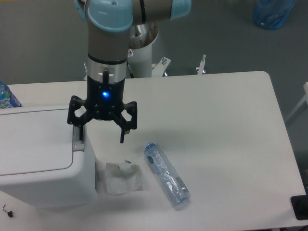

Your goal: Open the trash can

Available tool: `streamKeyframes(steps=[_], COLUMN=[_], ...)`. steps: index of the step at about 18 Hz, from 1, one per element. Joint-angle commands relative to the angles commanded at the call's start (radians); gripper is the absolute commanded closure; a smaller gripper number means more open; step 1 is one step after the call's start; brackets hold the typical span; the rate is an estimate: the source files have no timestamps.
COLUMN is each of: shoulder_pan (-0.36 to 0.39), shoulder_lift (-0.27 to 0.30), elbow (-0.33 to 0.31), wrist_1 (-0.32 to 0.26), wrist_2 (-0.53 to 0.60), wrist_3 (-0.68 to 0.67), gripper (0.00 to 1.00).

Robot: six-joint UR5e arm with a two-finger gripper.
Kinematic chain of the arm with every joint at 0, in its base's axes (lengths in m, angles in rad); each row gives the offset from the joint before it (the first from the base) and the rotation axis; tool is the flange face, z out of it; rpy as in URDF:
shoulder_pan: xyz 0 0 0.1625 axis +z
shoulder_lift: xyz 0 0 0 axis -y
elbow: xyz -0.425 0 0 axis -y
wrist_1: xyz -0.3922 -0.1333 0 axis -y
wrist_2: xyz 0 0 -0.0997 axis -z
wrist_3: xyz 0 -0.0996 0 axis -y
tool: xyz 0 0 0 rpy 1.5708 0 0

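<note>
Bin [41,159] sits at the table's [226,125] left edge, lid flat and down, so nothing's open yet. Gripper [101,134] hangs over the bin's right rim, fingers spread wide, holding nothing. Left finger [81,130] is down at the grey button [77,143], looks like touching or just above, can't tell contact from this angle; right finger hangs off the side over bare table. Step in hand, as I read it: press the button to pop the lid. To do it well, come straight down so that one fingertip lands centred on the button, not on the lid seam beside it, keep the push vertical so the bin doesn't slide, then lift clear fast so the arm isn't in the lid's swing path. Count: one bin, one button, one clear plastic bottle [167,175] lying on its side near the bin, one crumpled tissue [122,178] just beside the bin's base.
</note>
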Motion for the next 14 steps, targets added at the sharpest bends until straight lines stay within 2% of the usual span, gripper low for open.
streamKeyframes(steps=[7,14], shoulder_pan=[-0.002,-0.002], shoulder_lift=[0.002,0.000], elbow=[-0.014,-0.002], wrist_1=[0.003,0.006], wrist_2=[0.002,0.003], wrist_3=[0.003,0.009], gripper=[0.00,0.00])
